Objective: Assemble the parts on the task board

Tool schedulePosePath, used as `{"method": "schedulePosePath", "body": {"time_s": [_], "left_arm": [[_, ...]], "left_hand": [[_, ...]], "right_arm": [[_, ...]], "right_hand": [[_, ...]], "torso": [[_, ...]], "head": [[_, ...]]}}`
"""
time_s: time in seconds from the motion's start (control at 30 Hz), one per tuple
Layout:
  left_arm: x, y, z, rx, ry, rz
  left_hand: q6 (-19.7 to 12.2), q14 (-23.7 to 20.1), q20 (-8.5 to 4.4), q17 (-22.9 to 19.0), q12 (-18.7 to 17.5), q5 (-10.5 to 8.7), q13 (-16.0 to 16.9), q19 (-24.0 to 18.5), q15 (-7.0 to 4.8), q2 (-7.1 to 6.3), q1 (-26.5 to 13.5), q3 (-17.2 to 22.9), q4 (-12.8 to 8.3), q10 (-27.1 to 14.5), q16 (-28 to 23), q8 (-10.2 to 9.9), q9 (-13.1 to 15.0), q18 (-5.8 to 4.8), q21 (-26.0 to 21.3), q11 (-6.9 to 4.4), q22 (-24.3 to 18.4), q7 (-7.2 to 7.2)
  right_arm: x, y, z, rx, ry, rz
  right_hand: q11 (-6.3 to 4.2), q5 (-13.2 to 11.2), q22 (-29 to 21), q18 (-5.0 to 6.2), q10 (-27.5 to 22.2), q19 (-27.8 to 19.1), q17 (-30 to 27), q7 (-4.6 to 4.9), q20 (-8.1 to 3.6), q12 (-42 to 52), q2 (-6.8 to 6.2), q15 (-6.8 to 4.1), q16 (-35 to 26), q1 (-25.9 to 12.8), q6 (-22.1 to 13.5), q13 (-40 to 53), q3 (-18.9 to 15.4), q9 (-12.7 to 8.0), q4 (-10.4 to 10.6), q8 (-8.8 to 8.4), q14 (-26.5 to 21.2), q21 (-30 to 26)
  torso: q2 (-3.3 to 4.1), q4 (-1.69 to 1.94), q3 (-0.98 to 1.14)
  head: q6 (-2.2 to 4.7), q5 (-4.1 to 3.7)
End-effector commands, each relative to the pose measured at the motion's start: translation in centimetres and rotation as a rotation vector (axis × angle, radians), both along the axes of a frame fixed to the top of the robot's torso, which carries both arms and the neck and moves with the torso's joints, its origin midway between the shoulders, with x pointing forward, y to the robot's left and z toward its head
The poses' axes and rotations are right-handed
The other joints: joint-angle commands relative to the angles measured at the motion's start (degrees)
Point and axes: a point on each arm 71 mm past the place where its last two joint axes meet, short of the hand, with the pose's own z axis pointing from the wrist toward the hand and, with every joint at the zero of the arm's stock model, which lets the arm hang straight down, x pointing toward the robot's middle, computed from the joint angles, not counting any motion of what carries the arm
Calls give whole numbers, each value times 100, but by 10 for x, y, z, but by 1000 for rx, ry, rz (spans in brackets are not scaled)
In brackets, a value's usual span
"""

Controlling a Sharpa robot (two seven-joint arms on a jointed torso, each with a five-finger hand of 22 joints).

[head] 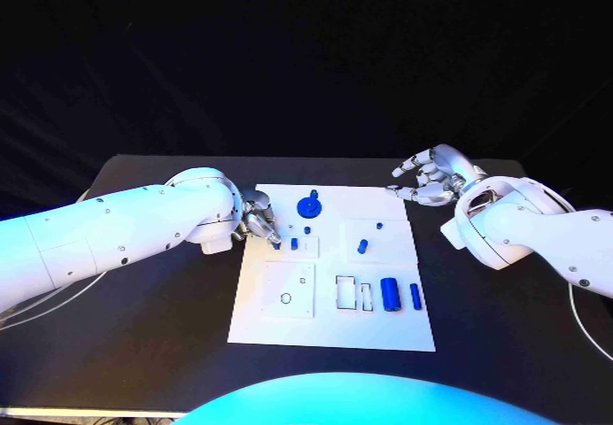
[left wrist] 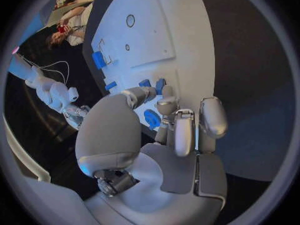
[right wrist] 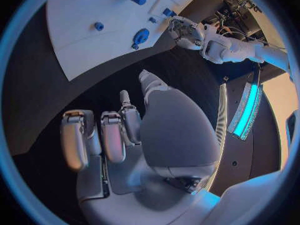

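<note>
We saw the white task board [head: 329, 328] lying in the middle of the black table [head: 153, 336], with small blue parts spread over it. The left hand [head: 260, 220] reached in over the board's left edge, its fingers [left wrist: 177, 130] bent down toward the board's surface near a small blue part [head: 294, 243]. In the left wrist view the fingertips sat close around two blue pieces [left wrist: 153, 85] on the board, but we could not tell whether the hand actually had hold of either of them or merely touched the board beside them.

A round blue part with a stem [head: 309, 206] stood near the far edge of the board, just beyond the left hand. A small blue peg [head: 363, 246] lay near the middle of the board, and two larger blue cylinders [head: 391, 295] lay side by side toward the board's right side, next to a rectangular outline [head: 346, 291]. A raised white plate with small holes [head: 289, 290] sat on the board's left half.

The right hand [head: 432, 175] hovered above the table beyond the board's far right corner, well apart from the parts. Its fingers [right wrist: 112, 135] were spread and loosely curled, and it held nothing.
</note>
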Motion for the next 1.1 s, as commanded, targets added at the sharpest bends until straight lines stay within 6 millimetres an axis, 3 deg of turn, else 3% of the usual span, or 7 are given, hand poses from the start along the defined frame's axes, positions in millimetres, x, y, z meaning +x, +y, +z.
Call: {"method": "schedulePosePath", "body": {"time_s": [0.03, 1.1], "left_arm": [[-1, -2, -2, -3, 4, 1], [-9, -2, -5, 6, -52, -5]], "left_hand": [[70, 448, -2, 911, 32, 25, 7, 39, -30, 34, -6, 1034, -1065, 33, 29, 19, 6, -84, 34, 3, 8, -45], [109, 458, -12, 952, 61, 107, 53, 43, -41, 35, -24, 1069, -1106, 74, 47, 22, 1, -85, 41, -11, 14, -60]], "right_arm": [[0, 1, 0, -8, -6, 14], [-1, 0, 0, -10, -4, 14]], "right_hand": [[-30, 21, 1252, 31, -13, 396, 1011, -13, -47, -4, 18, -35, -31, -18, 18, 525, 39, 3, -2, 22, 465, -32], [-35, 50, 1247, 32, -11, 395, 1004, -17, -54, -9, 7, -41, -38, -26, 21, 517, 51, 3, 0, 33, 464, -43]], "torso": [[-2, -2, 1], [-5, 3, -1]], "head": [[-3, 0], [-29, 1]]}}
